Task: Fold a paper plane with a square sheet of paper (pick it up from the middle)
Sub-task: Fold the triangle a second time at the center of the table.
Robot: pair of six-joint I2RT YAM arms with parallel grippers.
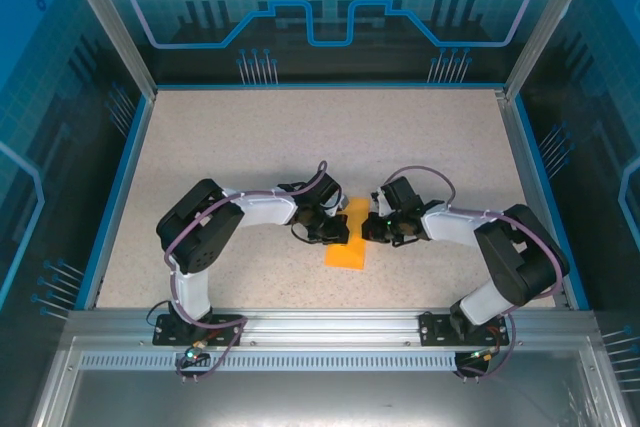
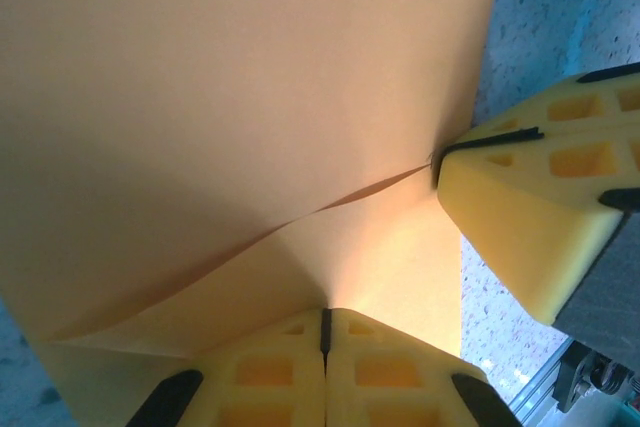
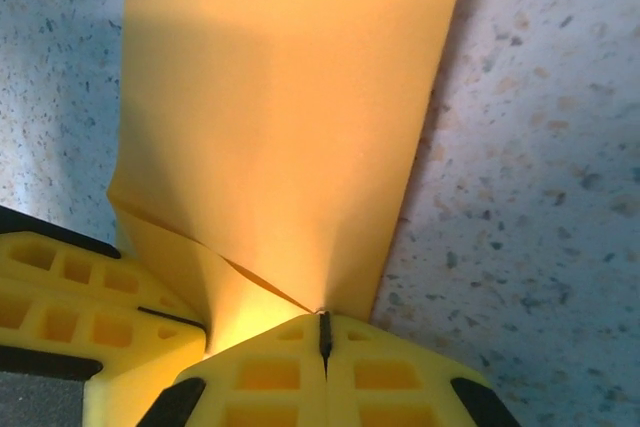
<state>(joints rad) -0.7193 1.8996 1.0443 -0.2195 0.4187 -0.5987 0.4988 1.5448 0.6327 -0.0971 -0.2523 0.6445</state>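
The orange sheet of paper [image 1: 347,249] lies folded into a narrow strip at the table's middle, between the two arms. My left gripper [image 1: 338,230] is shut on its left edge and my right gripper [image 1: 371,229] is shut on its right edge. In the left wrist view the yellow fingers [image 2: 380,367] meet on the paper [image 2: 230,97], which splits into two layers along a crease; the right gripper [image 2: 438,160] pinches it from the right. In the right wrist view my right gripper [image 3: 323,320] clamps the paper [image 3: 290,127], with the left gripper [image 3: 200,327] at the lower left.
The speckled beige table [image 1: 250,137] is ringed by a blue rim [image 1: 118,197] and dark, blue-patterned enclosure walls. A metal rail [image 1: 320,325] with both arm bases runs along the near edge.
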